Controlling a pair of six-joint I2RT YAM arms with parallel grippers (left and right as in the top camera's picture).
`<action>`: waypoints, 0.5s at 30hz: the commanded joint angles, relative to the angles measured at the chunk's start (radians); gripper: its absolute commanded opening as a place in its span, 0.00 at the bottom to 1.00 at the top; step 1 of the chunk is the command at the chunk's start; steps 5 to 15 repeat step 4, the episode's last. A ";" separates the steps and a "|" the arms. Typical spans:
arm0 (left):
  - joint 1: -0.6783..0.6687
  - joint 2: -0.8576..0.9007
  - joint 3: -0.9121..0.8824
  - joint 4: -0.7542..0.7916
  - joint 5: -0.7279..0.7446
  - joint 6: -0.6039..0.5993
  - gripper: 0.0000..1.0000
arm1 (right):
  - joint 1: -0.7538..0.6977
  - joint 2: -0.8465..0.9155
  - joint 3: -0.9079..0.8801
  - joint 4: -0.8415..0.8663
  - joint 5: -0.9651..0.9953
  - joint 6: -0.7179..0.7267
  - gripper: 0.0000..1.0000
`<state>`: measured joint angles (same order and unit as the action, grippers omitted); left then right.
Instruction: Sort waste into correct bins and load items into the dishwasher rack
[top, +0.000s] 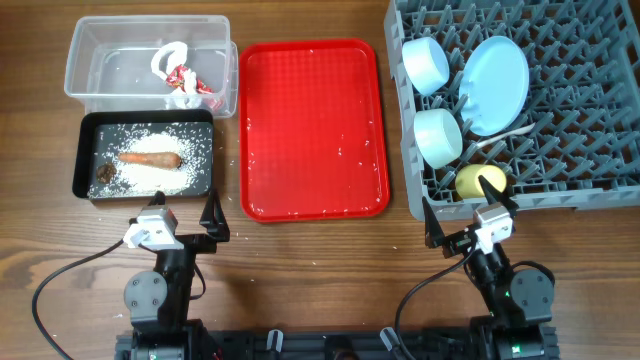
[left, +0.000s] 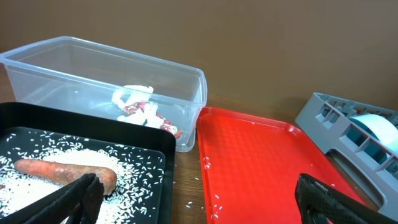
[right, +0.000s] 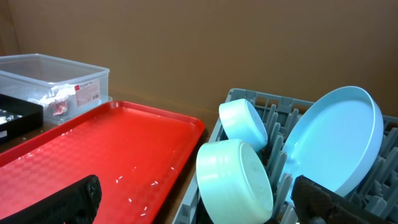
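The red-and-white wrapper (top: 183, 80) lies in the clear tub (top: 100, 60). The carrot stick (top: 150, 158), the brown lump (top: 105, 172) and white rice grains (top: 180, 140) lie in the black tub (top: 86, 130). The grey rack (top: 600, 160) holds the pale-blue plate (top: 497, 83), two bowls (top: 426, 63) (top: 437, 137), the yellow cup (top: 478, 181) and the white spoon (top: 505, 135). My left gripper (top: 213, 222) is open and empty in front of the black tub. My right gripper (top: 468, 218) is open and empty in front of the rack.
A flat red tray (top: 313, 128) lies between the tubs and the rack, with a few loose rice grains on it. A few grains lie on the wooden table beside the black tub.
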<state>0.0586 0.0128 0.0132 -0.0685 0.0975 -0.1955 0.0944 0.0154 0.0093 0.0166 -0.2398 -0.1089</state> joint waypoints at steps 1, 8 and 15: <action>-0.006 -0.010 -0.008 -0.003 -0.013 0.005 1.00 | -0.005 -0.011 -0.003 0.005 -0.017 0.005 1.00; -0.006 -0.010 -0.008 -0.003 -0.013 0.005 1.00 | -0.005 -0.011 -0.003 0.005 -0.017 0.004 1.00; -0.006 -0.010 -0.008 -0.003 -0.013 0.005 1.00 | -0.005 -0.011 -0.003 0.005 -0.017 0.004 1.00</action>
